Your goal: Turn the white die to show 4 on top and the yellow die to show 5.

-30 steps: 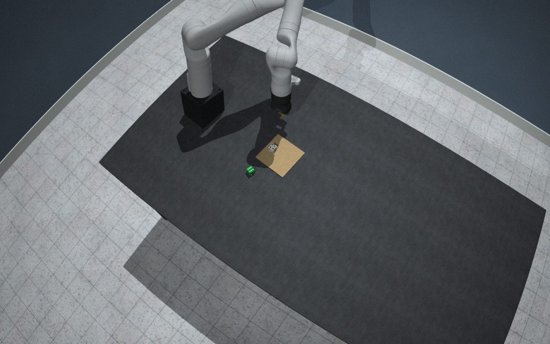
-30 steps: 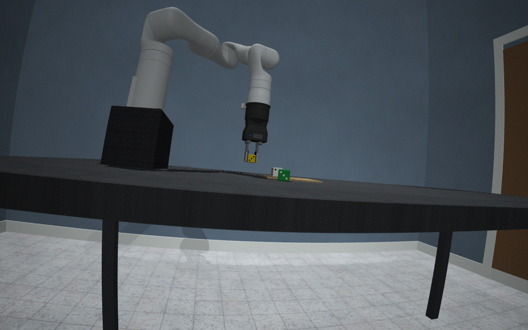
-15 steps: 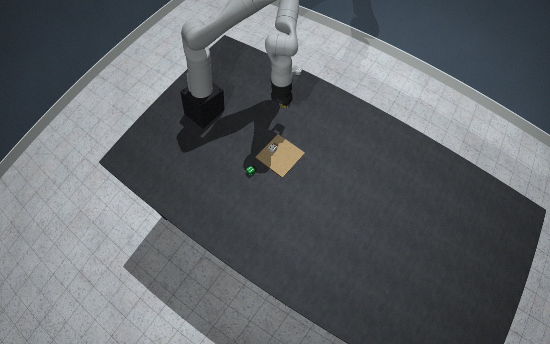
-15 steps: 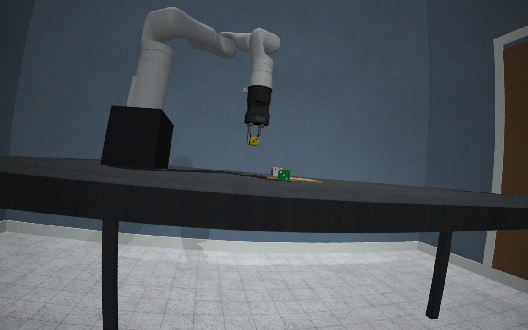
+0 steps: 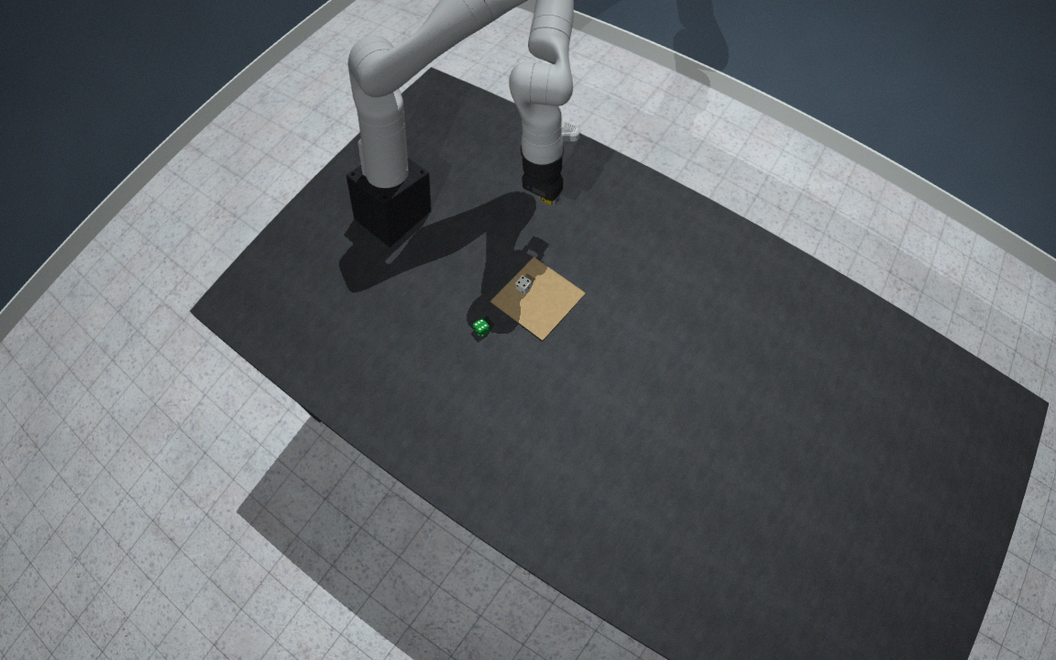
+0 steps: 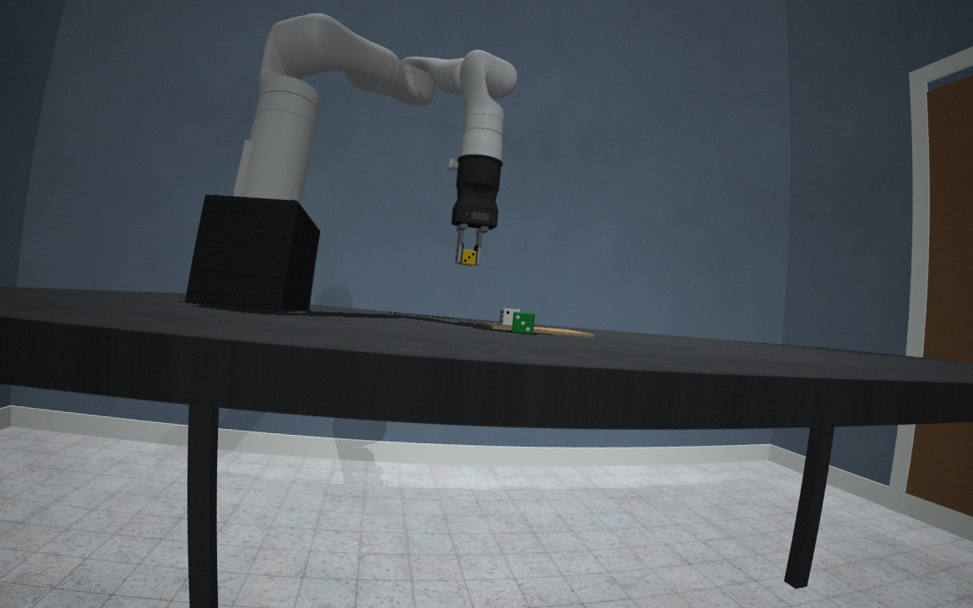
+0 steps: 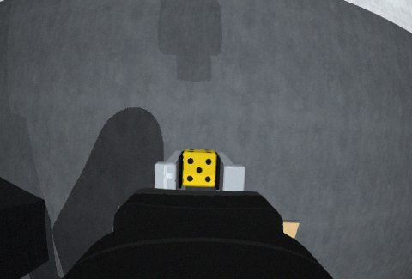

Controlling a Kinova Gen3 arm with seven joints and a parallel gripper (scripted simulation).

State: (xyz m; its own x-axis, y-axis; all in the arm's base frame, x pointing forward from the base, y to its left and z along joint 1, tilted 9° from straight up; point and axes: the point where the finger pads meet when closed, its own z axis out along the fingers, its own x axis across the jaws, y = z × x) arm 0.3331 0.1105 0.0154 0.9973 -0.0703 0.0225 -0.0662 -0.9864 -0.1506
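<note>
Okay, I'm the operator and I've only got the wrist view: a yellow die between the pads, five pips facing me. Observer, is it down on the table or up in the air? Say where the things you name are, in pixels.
Observer: Up in the air. The exterior view shows the yellow die (image 5: pixel 547 201) (image 6: pixel 469 257) (image 7: pixel 199 168) held in the pincer (image 5: pixel 547 202) (image 6: pixel 468 259) (image 7: pixel 198 164), well above the table (image 5: pixel 679 410) (image 6: pixel 399 344) (image 7: pixel 279 99).
Operator: I see just a corner of the mat (image 5: pixel 552 299) (image 6: pixel 565 331) (image 7: pixel 291 229). Anything on it?
Observer: Yes, the top view shows the white die (image 5: pixel 522 282) (image 6: pixel 506 317) on it.
Operator: And the green die (image 5: pixel 480 326) (image 6: pixel 522 323)?
Observer: Off the mat, on the table beside it.
</note>
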